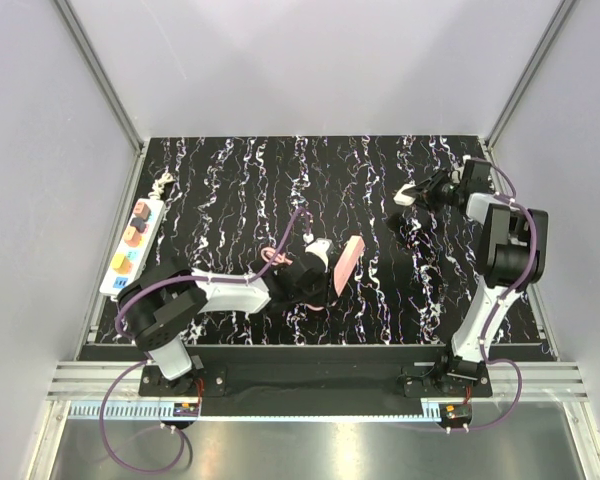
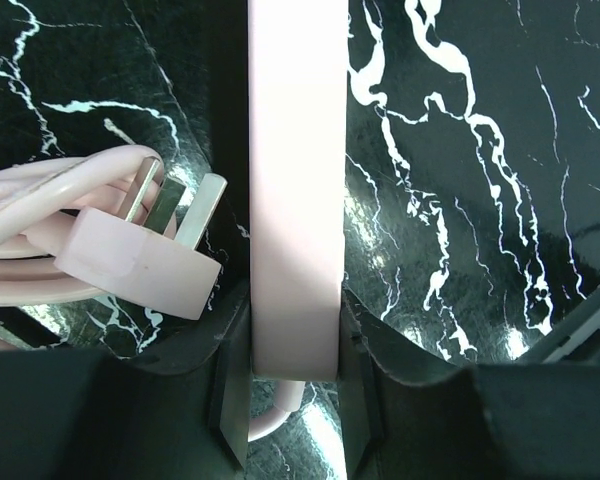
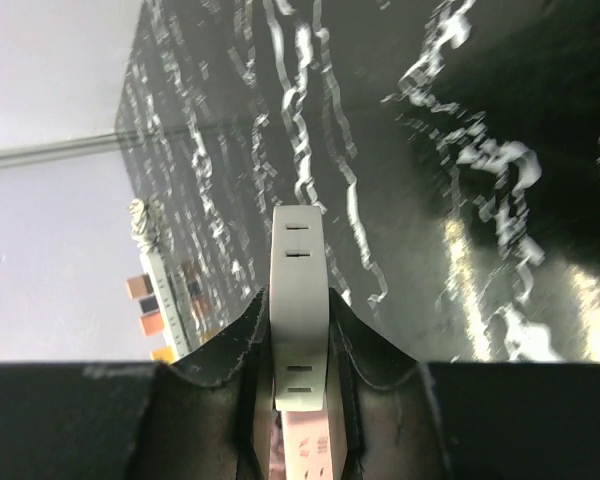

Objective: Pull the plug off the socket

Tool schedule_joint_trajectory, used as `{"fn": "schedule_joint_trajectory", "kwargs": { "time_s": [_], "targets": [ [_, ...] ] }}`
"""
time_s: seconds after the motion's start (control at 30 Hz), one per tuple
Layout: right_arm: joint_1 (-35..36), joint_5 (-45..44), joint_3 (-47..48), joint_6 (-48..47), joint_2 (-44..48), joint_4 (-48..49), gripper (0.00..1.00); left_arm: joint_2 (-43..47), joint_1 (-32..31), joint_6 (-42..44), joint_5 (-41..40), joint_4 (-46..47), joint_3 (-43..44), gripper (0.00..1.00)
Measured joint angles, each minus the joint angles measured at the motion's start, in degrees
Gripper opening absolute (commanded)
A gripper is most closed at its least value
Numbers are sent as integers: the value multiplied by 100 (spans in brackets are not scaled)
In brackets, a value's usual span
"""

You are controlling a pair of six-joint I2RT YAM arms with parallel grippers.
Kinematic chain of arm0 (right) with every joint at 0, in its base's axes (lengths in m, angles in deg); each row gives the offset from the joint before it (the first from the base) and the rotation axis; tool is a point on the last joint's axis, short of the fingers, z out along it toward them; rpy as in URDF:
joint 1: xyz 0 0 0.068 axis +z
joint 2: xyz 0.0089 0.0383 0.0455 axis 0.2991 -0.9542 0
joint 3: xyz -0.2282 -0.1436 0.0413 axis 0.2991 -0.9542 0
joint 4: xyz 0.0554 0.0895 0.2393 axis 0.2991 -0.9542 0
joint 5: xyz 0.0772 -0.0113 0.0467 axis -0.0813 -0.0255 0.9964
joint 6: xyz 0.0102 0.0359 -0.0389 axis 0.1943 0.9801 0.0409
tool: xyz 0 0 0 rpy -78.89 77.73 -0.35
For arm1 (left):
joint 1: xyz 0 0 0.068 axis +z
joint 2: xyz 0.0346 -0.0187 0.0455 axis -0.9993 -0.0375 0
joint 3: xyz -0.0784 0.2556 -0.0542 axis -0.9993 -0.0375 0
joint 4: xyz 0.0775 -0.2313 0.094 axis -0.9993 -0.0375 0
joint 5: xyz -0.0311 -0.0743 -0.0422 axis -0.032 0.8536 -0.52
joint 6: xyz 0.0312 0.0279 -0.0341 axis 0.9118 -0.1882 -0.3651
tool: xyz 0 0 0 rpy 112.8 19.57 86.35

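Left gripper (image 2: 293, 345) pinches the pink strip (image 2: 295, 180), pink plug (image 2: 140, 265) free beside, right gripper (image 3: 298, 335) clamps a white adapter (image 3: 298, 260); we judge both held off the unplugged left-edge power strip (image 1: 132, 247).

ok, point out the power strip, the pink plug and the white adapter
power strip (image 1: 132, 240), top view, mid-body on its coloured outlets.
pink plug (image 2: 140, 265), left wrist view, middle of its body.
white adapter (image 3: 298, 300), right wrist view, flat face between the slots.

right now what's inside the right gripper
The right gripper clamps a white adapter, slotted face showing. Its sides are hidden by the fingers.
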Motion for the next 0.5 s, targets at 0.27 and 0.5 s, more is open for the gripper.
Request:
{"fn": "schedule_joint_trajectory", "kwargs": {
  "time_s": [0.27,0.5],
  "targets": [
    [0,-330,673,-192,-636,-503,3,68,-7,11,219,42,-94,0],
    [0,-481,1139,-352,-914,-721,9,68,-7,20,323,15,-79,0]
  ]
}}
